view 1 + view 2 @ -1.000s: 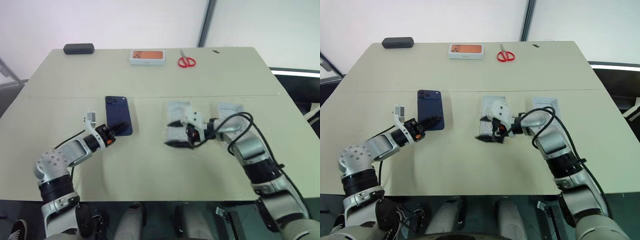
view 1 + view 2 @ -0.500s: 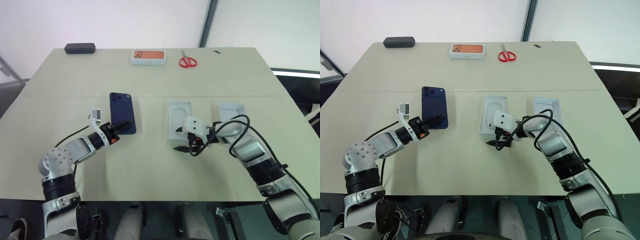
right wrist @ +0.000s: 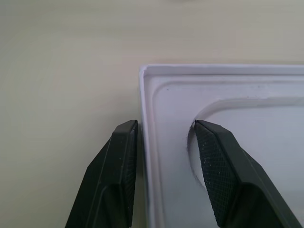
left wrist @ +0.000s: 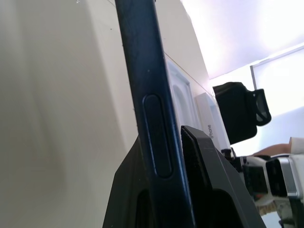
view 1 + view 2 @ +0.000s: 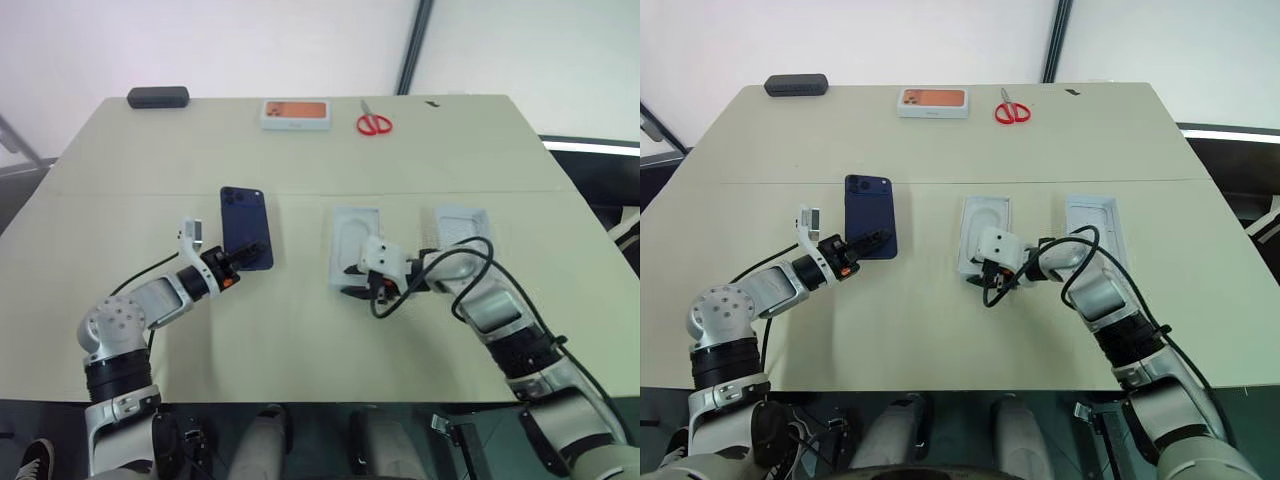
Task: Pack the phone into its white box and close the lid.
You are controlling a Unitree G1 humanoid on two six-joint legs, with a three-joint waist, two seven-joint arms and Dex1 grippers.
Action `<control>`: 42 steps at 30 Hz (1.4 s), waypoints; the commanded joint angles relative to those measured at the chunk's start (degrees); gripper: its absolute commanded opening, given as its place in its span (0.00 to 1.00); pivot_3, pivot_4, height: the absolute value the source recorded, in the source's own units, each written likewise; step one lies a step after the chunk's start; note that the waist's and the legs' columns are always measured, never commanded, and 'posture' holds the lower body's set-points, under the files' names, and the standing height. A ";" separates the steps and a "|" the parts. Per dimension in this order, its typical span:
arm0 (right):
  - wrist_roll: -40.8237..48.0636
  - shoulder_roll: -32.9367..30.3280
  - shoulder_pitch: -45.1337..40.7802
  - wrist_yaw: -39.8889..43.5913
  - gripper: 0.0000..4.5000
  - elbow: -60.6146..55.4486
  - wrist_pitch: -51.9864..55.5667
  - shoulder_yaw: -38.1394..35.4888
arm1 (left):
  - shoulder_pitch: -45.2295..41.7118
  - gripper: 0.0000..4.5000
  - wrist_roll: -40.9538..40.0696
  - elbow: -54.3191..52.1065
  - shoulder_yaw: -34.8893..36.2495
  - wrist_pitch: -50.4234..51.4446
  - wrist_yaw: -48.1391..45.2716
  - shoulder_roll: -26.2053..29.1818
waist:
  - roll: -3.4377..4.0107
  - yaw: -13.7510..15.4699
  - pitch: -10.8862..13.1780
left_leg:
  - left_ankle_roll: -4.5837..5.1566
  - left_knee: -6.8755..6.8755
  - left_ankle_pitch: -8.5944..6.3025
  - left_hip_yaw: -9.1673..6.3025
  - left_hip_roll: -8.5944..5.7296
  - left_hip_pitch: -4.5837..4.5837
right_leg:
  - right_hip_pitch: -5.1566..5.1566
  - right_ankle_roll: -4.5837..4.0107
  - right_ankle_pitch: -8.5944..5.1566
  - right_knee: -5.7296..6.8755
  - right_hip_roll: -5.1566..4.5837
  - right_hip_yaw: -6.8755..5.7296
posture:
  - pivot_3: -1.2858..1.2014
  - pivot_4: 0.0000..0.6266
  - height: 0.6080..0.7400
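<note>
The navy phone (image 5: 246,232) is held off the table by its near end, tilted up, with my left gripper (image 5: 238,264) shut on it. In the left wrist view its thin edge (image 4: 142,61) runs up between the two fingers (image 4: 209,166). The white box (image 5: 338,242) lies mid-table with a white insert (image 5: 358,232) bearing an oval outline inside it. My right gripper (image 5: 352,291) is at the box's near end. Its fingers (image 3: 124,166) straddle the wall (image 3: 145,109), one outside and one inside, still apart. The lid (image 5: 462,220) lies to the right, inside up.
Along the far edge of the table sit a black oblong case (image 5: 157,97), a white-and-orange box (image 5: 295,113) and red scissors (image 5: 374,122). My right arm's black cable (image 5: 455,262) loops over the lid's near end.
My right gripper has come down to the box's near end and its fingers have narrowed around the wall. The left gripper still holds the phone but has moved it slightly to the right.
</note>
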 commanded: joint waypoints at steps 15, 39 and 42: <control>1.04 3.38 1.09 0.69 0.45 -5.94 1.35 6.08 | -1.42 0.16 -5.27 -4.62 -0.61 0.74 1.36 -0.09 | -0.01 0.41 0.00 | 0.00 0.02 0.00 -0.01 -0.06 -0.01 | 0.03 0.00 0.00 -0.02 -0.06 -0.01 | 0.52 0.24 1.00; 7.35 -1.52 0.36 2.00 0.99 -8.51 0.67 -1.68 | -0.37 0.16 -7.18 -6.51 -3.78 2.55 1.15 -0.22 | -0.02 0.45 0.01 | 0.00 0.02 0.00 -0.01 -0.05 -0.01 | 0.04 0.00 0.00 -0.04 -0.07 -0.02 | 0.52 0.24 1.00; 12.44 -3.44 1.16 2.72 0.99 -10.36 4.51 -6.78 | 0.51 0.16 -7.22 -7.52 -4.55 2.67 1.68 -0.78 | -0.02 0.47 0.03 | 0.01 0.01 0.00 -0.01 -0.04 -0.02 | 0.04 0.00 0.00 -0.05 -0.08 -0.02 | 0.52 0.24 1.00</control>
